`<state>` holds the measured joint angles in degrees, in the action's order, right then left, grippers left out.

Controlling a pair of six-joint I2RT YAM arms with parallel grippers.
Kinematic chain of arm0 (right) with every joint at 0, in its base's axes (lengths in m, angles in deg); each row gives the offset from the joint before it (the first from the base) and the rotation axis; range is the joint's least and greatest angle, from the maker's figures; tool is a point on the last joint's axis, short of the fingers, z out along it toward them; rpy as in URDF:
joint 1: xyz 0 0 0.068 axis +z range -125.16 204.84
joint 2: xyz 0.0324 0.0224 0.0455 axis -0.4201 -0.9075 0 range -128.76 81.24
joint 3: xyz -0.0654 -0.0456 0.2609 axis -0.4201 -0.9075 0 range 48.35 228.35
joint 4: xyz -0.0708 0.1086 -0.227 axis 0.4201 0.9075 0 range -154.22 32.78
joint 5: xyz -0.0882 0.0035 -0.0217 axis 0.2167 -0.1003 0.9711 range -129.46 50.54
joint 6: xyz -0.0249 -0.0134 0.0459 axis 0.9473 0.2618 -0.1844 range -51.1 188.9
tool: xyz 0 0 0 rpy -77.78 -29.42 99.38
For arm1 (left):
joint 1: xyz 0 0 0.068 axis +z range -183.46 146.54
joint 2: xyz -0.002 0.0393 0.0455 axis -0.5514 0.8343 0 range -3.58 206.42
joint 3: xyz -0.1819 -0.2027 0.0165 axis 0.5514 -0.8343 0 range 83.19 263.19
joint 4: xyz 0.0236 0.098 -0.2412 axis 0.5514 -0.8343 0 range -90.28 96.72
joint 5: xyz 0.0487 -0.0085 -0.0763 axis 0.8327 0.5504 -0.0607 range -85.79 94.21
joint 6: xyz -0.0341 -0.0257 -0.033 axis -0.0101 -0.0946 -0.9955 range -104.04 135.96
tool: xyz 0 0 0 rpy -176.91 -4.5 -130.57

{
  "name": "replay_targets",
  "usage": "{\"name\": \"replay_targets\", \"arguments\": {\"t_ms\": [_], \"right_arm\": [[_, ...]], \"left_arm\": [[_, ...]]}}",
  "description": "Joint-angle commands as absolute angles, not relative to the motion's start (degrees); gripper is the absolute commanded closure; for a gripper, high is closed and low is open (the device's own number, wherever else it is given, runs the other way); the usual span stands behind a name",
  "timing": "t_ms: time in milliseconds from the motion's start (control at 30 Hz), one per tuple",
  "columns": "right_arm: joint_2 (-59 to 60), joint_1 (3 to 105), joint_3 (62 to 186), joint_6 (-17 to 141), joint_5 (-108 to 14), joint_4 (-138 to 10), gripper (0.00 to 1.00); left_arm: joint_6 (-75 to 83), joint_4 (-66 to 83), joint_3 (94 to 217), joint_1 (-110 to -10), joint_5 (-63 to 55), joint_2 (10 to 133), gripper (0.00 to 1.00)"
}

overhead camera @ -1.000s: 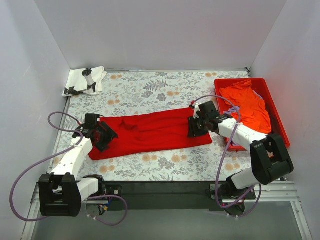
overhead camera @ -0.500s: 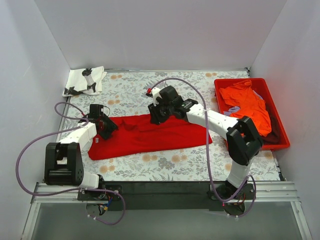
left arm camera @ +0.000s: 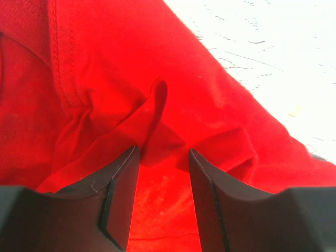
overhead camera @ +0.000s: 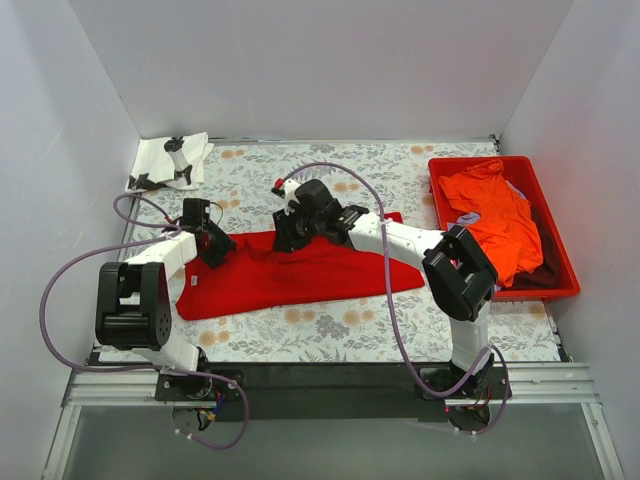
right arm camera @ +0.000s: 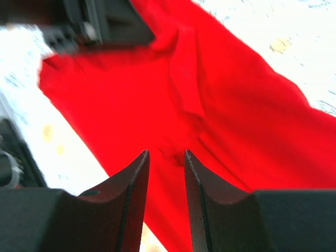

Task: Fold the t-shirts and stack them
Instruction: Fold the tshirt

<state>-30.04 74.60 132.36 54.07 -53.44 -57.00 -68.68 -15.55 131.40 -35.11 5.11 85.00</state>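
Observation:
A plain red t-shirt (overhead camera: 320, 270) lies folded into a long band across the middle of the floral table (overhead camera: 300, 180). My left gripper (overhead camera: 222, 250) is over its left end, jaws open, with rumpled red cloth (left arm camera: 210, 105) below and between the fingers. My right gripper (overhead camera: 284, 238) is at the shirt's far edge, left of middle, jaws open well above the red cloth (right arm camera: 236, 105). The left gripper's body (right arm camera: 105, 21) shows in the right wrist view. A white t-shirt with black print (overhead camera: 170, 160) lies folded at the back left.
A rigid red tray (overhead camera: 480, 160) stands at the right. It holds an orange t-shirt (overhead camera: 495, 215), a bit of lavender cloth (overhead camera: 465, 222) and dark cloth (overhead camera: 545, 270). White walls close in the back and both sides.
My right arm has swung left from the shirt's right end to its far edge near the middle. My left gripper has moved away from me along the shirt's left end.

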Motion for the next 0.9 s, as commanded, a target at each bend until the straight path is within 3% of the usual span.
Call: {"name": "replay_targets", "arguments": {"t_ms": [0,367,733,867], "right_arm": [[-31.60,74.94,130.79,44.39,-55.54,-67.46,0.61],[-38.28,77.57,127.63,28.56,-55.47,-79.69,0.59],[-41.01,77.84,126.13,24.78,-47.64,-82.68,0.59],[-41.71,77.84,125.69,23.29,-43.86,-84.69,0.59]], "left_arm": [[-68.76,-14.99,132.59,-35.13,6.58,85.89,0.59],[-68.59,-14.91,131.79,-35.13,6.05,85.81,0.66],[-68.06,-15.43,132.76,-35.13,6.40,84.58,1.00],[-67.88,-17.36,134.07,-35.13,8.42,83.70,1.00]]}}
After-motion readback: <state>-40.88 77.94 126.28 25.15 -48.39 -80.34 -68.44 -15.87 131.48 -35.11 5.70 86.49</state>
